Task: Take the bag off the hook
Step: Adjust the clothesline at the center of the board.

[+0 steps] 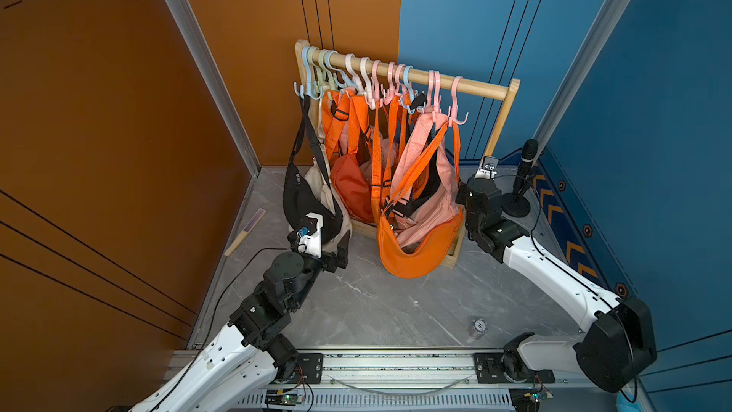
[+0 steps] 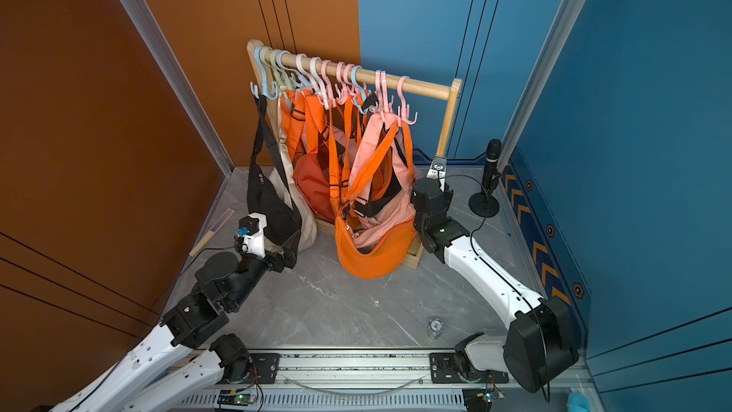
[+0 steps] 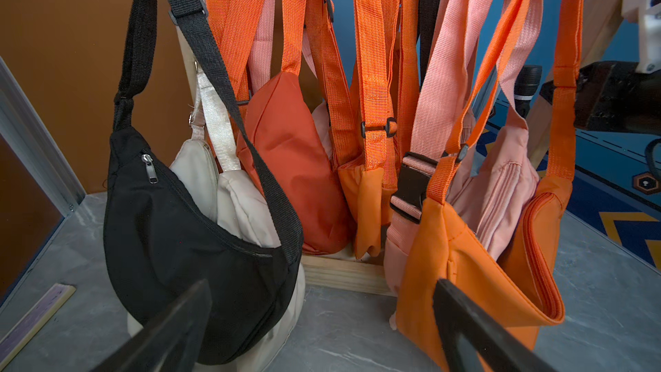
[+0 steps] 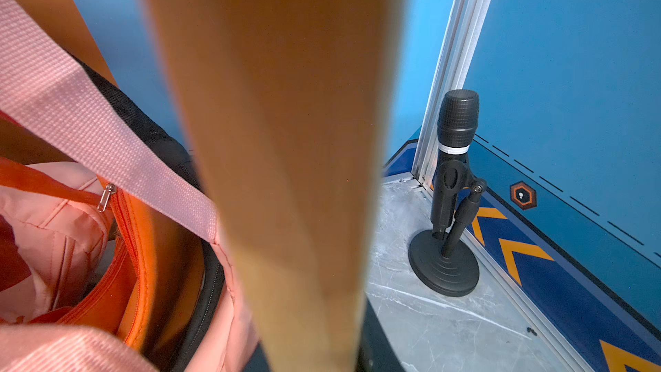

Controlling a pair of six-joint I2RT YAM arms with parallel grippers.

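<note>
Now, with your left gripper (image 3: 322, 283) wide open and the right gripper (image 1: 467, 194) mostly closed, grasp the black fabric crescent bag (image 3: 171, 245), likely soft and light, by its webbing strap (image 3: 214, 62).

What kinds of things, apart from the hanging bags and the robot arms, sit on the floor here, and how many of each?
Wooden rack: 1
Microphone on stand: 1
Flat stick by the orange wall: 1
Small round object near the front rail: 1
Total: 4
</note>
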